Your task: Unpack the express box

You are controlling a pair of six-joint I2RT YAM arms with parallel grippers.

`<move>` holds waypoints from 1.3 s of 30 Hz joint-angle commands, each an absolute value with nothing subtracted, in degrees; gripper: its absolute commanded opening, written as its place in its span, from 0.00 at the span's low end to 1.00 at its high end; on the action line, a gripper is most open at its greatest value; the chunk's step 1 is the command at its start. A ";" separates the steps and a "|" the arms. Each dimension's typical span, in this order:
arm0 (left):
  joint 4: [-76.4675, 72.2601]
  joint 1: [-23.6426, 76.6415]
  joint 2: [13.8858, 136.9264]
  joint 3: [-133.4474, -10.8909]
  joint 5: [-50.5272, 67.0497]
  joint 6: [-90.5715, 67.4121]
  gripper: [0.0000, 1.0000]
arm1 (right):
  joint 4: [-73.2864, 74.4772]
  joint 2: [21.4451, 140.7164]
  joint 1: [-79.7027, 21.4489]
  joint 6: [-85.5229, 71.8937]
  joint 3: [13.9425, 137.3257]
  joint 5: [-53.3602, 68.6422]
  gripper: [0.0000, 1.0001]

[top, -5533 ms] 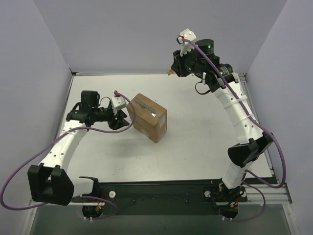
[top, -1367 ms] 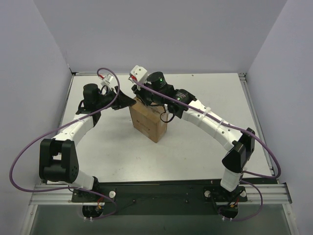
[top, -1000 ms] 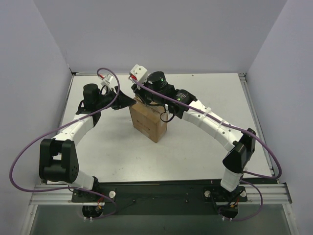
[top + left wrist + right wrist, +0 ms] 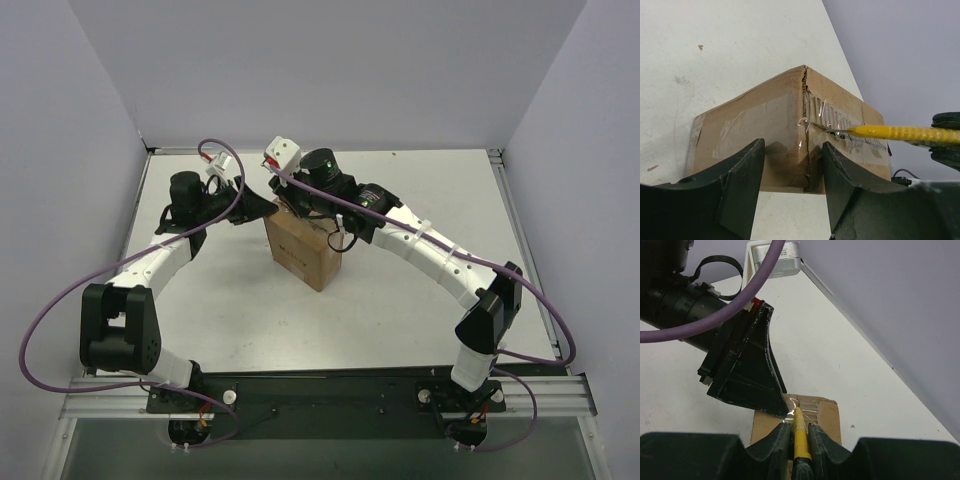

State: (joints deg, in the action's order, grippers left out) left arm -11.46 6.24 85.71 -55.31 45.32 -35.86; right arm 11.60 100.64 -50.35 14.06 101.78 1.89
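White matte bench [image 4: 400, 290], grey walls. Express box [image 4: 300, 248] mid-bench: brown corrugated cardboard, oblong, glossy clear tape crinkled along its top seam. Left gripper [image 4: 792, 165] jaws part open, straddling the box's near corner, pads against both faces. Right gripper [image 4: 799, 432] jaws pinched on a slim yellow utility knife [image 4: 900, 133], blade tip at the taped seam.

Both arms have white links and black joints. A long purple cable [image 4: 60, 310] runs along each arm. The right arm [image 4: 430, 250] has a small green light on its black wrist. The fingers [image 4: 740, 190] are black
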 commanded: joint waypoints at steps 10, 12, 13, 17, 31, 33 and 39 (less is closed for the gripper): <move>-6.86 6.06 85.52 -53.70 39.90 -33.49 0.54 | 21.61 98.09 -50.98 13.80 103.97 -1.56 0.00; -6.94 6.06 85.69 -53.61 39.73 -33.49 0.54 | 23.11 97.74 -50.98 13.45 103.89 -2.02 0.00; -6.94 5.98 85.78 -53.61 39.73 -33.57 0.53 | 23.38 97.56 -51.06 13.45 103.89 -2.46 0.00; -7.03 5.98 85.87 -53.88 39.64 -33.57 0.53 | 24.43 96.51 -51.15 13.97 103.54 -3.43 0.00; -6.86 6.06 85.61 -53.88 39.46 -33.31 0.52 | 27.68 93.87 -51.33 15.03 101.87 -4.92 0.00; -6.86 5.98 85.43 -53.79 39.46 -33.31 0.52 | 28.12 93.61 -51.42 15.03 101.69 -4.92 0.00; -6.85 5.98 85.17 -53.18 39.02 -33.13 0.52 | 30.58 92.29 -51.50 14.68 100.64 -4.66 0.00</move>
